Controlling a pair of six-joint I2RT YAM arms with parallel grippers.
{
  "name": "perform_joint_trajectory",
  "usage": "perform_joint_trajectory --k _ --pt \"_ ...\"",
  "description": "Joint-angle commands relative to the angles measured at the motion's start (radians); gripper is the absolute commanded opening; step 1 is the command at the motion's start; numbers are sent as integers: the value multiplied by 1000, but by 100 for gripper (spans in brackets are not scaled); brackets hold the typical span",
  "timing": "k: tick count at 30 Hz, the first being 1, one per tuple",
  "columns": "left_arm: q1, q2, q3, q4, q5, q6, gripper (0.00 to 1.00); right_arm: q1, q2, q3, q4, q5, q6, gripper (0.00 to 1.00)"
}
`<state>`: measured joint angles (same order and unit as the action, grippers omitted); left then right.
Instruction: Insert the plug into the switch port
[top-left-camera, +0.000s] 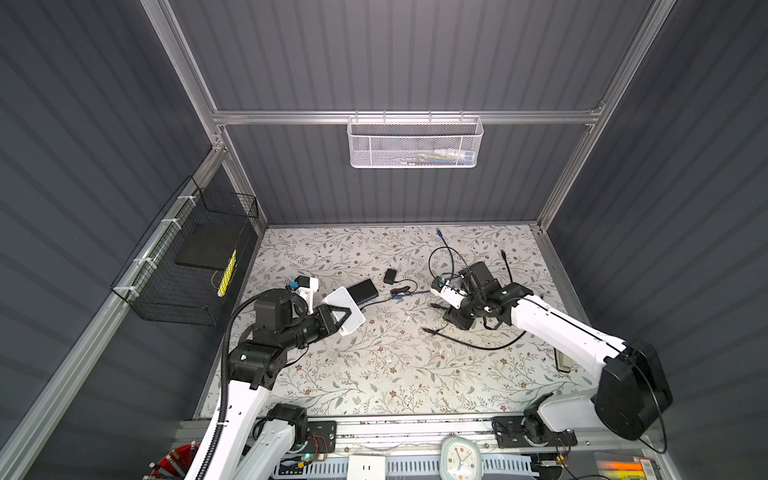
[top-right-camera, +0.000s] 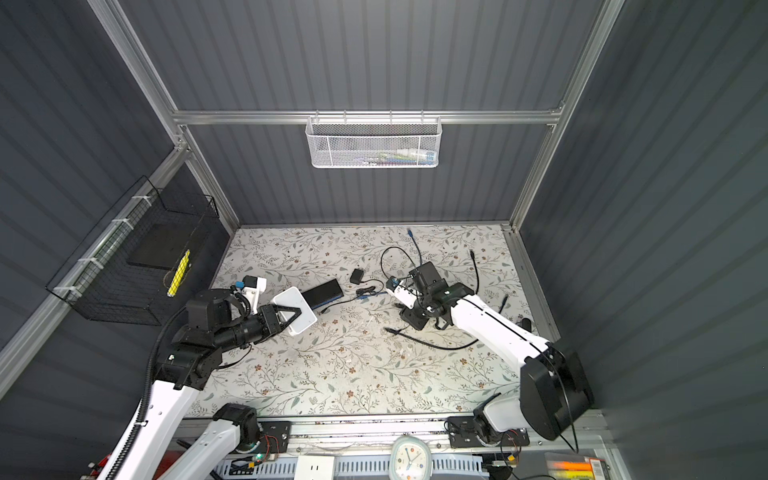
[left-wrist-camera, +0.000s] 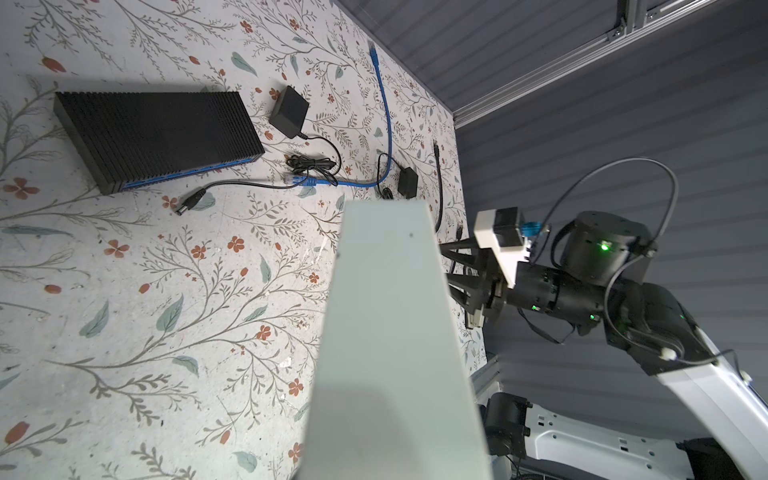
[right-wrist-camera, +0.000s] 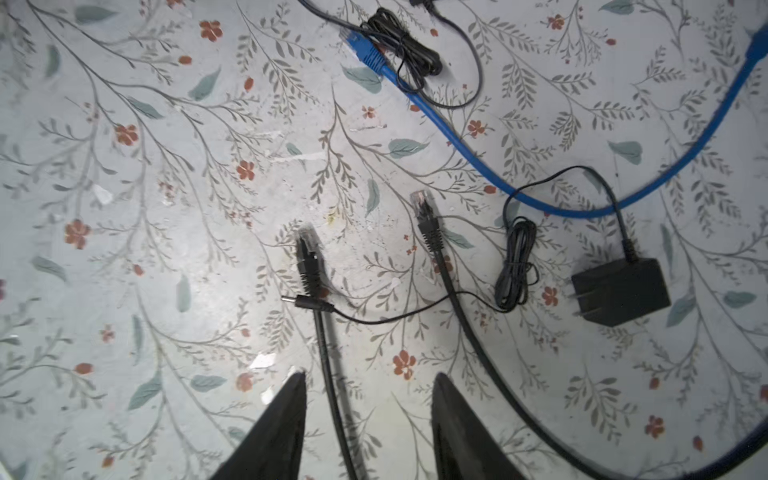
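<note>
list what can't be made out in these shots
- Black ribbed device ports: left wrist view shows its blue face edge-on; top views too small.
- Left gripper fingers: hidden behind the white box in the left wrist view.
- White mesh basket contents: blurred behind its mesh in both top views.

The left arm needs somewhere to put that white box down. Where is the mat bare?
The near half of the mat, between the two arm bases, lies bare, as does the far left corner beyond the black switch. From the switch across to the right gripper it is crowded: blue cable, black cables, power adapter.
</note>
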<state>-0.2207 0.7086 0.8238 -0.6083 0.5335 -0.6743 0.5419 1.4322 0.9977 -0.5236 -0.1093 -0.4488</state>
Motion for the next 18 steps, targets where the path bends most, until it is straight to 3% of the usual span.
perform_joint_trajectory --k 1,18 --pt "6 -31 29 -19 30 31 0 14 43 -6 66 45 -152 49" --pt "6 -69 -31 34 28 -1 0 88 116 -116 165 135 -220 47"
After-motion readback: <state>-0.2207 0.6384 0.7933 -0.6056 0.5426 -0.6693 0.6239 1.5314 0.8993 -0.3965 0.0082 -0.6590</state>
